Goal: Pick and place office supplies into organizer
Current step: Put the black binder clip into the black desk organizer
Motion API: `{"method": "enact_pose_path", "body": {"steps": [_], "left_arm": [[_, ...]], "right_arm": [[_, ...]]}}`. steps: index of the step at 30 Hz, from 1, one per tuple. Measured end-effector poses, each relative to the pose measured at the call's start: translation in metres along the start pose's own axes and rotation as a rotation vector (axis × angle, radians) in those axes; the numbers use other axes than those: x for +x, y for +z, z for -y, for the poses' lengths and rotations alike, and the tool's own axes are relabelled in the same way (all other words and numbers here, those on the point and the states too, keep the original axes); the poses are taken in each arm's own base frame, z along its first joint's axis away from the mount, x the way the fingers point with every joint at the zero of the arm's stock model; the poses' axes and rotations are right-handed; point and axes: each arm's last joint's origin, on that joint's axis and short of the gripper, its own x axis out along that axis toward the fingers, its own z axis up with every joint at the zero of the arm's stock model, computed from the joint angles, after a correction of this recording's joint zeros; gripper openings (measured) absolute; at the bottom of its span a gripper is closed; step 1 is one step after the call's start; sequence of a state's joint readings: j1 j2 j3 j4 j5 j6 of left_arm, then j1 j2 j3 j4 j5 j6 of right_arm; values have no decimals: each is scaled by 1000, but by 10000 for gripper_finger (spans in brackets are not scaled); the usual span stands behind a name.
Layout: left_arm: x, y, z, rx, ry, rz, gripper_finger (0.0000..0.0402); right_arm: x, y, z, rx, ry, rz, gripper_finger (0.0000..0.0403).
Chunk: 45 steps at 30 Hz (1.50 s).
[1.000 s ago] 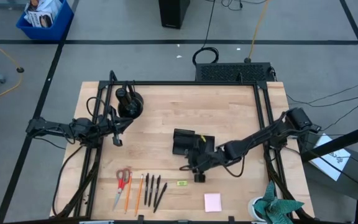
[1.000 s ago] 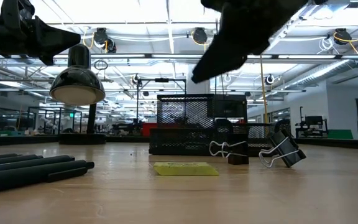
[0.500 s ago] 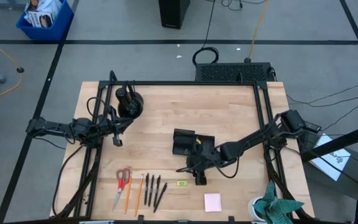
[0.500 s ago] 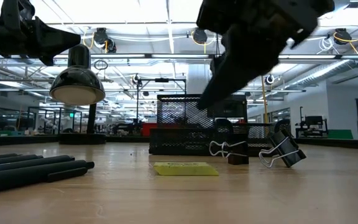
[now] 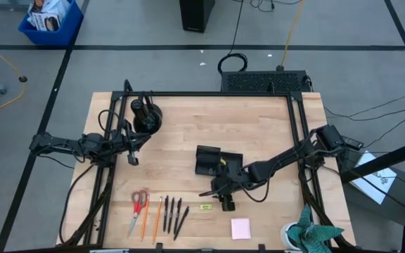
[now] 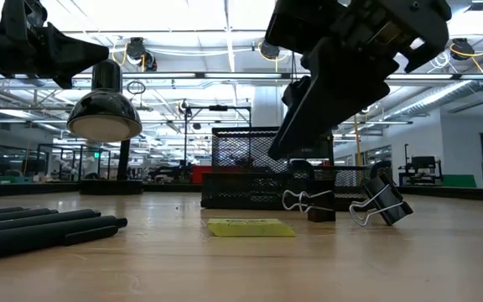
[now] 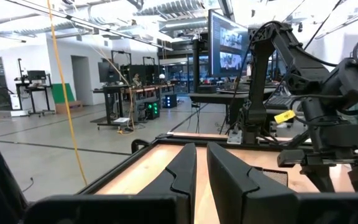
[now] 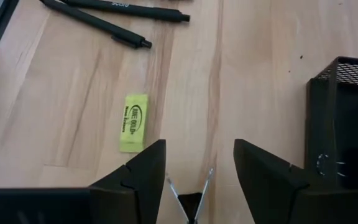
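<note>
Supplies mostly lay outside the organizer (image 5: pixel 208 161): scissors (image 5: pixel 138 206), pens (image 5: pixel 173 213), tag (image 8: pixel 133 122), notepad (image 5: pixel 240 228), while the right claw (image 8: pixel 195 180) hovered spread beside it over a clip (image 8: pixel 190 198).

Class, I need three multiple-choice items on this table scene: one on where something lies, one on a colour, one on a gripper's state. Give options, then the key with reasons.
1. Where does the red-handled scissors lie in the high view?
A. Inside the black mesh organizer
B. At the left end of the row of pens
C. On the square pink notepad

2. What colour is the small rectangular tag on the wooden table?
A. Yellow-green
B. Blue
C. White

3. How do the right gripper's fingers stand?
A. Shut on a pen
B. Shut on the tag
C. Open, over a binder clip

Key: 1 B, the scissors sit leftmost beside the orange pencil and thin black pens. 2 A, the right wrist view shows it yellow-green. 3 C, a clear gap shows between the fingers, with the binder clip below and the black mesh organizer alongside.
</note>
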<state>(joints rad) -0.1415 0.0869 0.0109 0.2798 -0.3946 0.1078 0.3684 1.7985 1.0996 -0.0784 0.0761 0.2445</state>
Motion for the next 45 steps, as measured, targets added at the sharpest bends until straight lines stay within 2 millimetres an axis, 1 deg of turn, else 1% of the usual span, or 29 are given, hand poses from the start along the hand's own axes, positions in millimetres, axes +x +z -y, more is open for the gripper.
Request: {"method": "enact_pose_path", "body": {"steps": [4, 6, 12, 17, 24, 29, 32, 36, 40, 42, 45], "left_arm": [[0, 0, 0, 0, 0, 0, 47], [0, 0, 0, 0, 0, 0, 47], [0, 0, 0, 0, 0, 0, 47], [0, 0, 0, 1, 0, -1, 47], [0, 0, 0, 2, 0, -1, 47], [0, 0, 0, 2, -1, -3, 47], [0, 0, 0, 2, -1, -3, 47], [0, 0, 0, 2, -1, -3, 47], [0, 0, 0, 2, 0, -3, 47], [0, 0, 0, 2, 0, -3, 47], [0, -1, 0, 3, -1, -6, 47]], "right_arm": [[-1, -2, -11, -44, 48, 0, 180], [3, -4, -14, -52, 53, -3, 180], [18, -9, -15, -81, 53, -4, 180], [27, -15, -11, -75, 41, -38, 180], [28, -19, -10, -76, 30, -72, 179], [28, -19, -10, -82, 29, -73, 163], [25, -16, -10, -81, 34, -53, 150], [13, -8, -11, -69, 37, -11, 139], [-1, 0, -10, -50, -32, 35, 133], [-5, -1, -9, -42, -61, 16, 132], [-5, -6, -5, -9, -79, -39, 132]]}}
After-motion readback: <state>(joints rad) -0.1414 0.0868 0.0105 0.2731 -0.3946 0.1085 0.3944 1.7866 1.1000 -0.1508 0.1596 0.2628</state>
